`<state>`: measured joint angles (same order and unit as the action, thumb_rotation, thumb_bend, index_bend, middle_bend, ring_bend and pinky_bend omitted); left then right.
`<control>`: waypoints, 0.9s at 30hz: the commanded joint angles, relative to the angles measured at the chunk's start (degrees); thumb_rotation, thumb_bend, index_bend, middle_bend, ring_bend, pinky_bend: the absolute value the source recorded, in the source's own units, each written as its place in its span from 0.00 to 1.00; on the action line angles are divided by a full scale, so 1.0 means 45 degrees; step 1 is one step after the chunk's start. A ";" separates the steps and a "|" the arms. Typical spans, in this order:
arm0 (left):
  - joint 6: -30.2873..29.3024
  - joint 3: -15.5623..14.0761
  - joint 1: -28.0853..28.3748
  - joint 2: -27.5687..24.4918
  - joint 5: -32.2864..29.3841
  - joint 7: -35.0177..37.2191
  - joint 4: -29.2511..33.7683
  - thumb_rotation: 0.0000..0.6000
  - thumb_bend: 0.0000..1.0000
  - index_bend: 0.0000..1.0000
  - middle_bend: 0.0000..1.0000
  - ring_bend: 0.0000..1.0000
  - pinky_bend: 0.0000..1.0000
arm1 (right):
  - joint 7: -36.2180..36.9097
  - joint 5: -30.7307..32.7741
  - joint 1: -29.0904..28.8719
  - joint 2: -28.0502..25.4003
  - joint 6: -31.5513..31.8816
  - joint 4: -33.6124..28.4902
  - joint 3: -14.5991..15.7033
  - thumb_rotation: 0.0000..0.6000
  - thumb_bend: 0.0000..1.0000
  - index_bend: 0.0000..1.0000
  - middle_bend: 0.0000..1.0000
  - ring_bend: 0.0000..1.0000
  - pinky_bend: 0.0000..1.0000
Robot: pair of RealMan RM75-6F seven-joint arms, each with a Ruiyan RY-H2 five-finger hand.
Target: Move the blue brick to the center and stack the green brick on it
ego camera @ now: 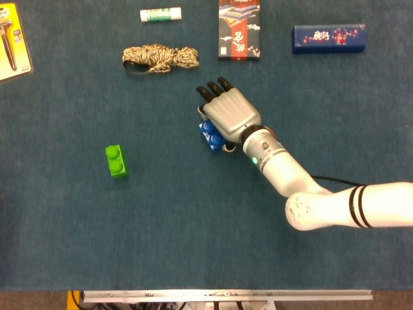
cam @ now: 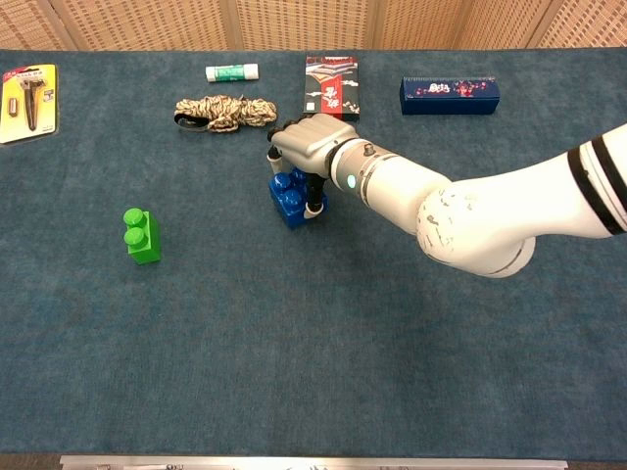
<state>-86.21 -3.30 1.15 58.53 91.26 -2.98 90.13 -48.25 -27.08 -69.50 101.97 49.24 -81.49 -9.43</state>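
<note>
The right hand [cam: 306,147], a silver-backed robot hand with dark fingers, grasps the blue plastic four-stud brick [cam: 291,197] from above, near the middle of the dark teal felt table [cam: 313,352]. The chest view shows the brick's front face, some of its round studs and the thumb running down its right side. The head view hides most of that: there the back of the hand [ego camera: 229,114] covers the brick [ego camera: 210,134], leaving only its left edge and studs peeking out. Whether the brick sits on the felt or hangs just above it cannot be told in either view. Its left edge is tilted, running from near-right to far-left in the head view, studs up.

Well to the left of the blue brick and slightly nearer the robot stands the green plastic two-stud brick [cam: 140,236], studs up, its long axis pointing almost straight away from the robot.

Beyond the blue brick, to the far left, lies a coiled bundle of tan speckled rope [cam: 223,112]; further still a white and green glue stick [cam: 232,72]. Directly behind the blue brick is a dark patterned flat box [cam: 333,86], and to the far right a long navy box [cam: 450,95]. A yellow card-backed tool pack [cam: 29,100] lies at the far-left corner.

The left hand appears in neither view.
</note>
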 commanded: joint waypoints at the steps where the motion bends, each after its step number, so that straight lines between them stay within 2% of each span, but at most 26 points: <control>1: 0.0005 0.0012 0.0003 0.0002 -0.0008 -0.0007 -0.0005 1.00 0.00 0.50 0.42 0.28 0.39 | 0.0289 -0.0333 -0.0029 0.0215 -0.0165 0.0259 -0.0005 1.00 0.15 0.55 0.09 0.00 0.00; 10: -0.0020 0.0007 -0.0033 -0.0004 -0.0004 0.0029 -0.0016 1.00 0.00 0.50 0.42 0.28 0.39 | 0.0826 -0.0800 -0.0134 0.0741 -0.0482 0.0894 -0.0011 1.00 0.15 0.55 0.09 0.00 0.00; 18: -0.0075 -0.0037 -0.0105 0.0015 0.0031 0.0076 -0.0081 1.00 0.00 0.50 0.42 0.28 0.39 | 0.0829 -0.0574 -0.0266 0.0848 -0.0720 0.1158 0.0123 1.00 0.14 0.54 0.09 0.00 0.00; 20: -0.0065 -0.0031 -0.0102 0.0018 0.0023 0.0073 -0.0092 1.00 0.00 0.50 0.42 0.28 0.39 | 0.0793 -0.0474 -0.0301 0.0789 -0.0729 0.1095 0.0136 1.00 0.14 0.47 0.09 0.00 0.00; 24: -0.0032 -0.0015 -0.0098 0.0027 -0.0016 0.0043 -0.0090 1.00 0.00 0.50 0.42 0.28 0.39 | 0.0813 -0.0401 -0.0340 0.0586 -0.0701 0.0822 0.0142 1.00 0.09 0.25 0.09 0.00 0.00; 27: 0.0010 0.0007 -0.0076 0.0025 -0.0049 0.0022 -0.0073 1.00 0.00 0.50 0.42 0.28 0.39 | 0.0902 -0.0432 -0.0330 0.0429 -0.0643 0.0580 0.0126 1.00 0.03 0.12 0.09 0.00 0.00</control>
<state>-86.18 -3.28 0.80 58.64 91.06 -2.87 89.79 -44.39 -28.96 -71.00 104.19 46.22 -78.53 -8.82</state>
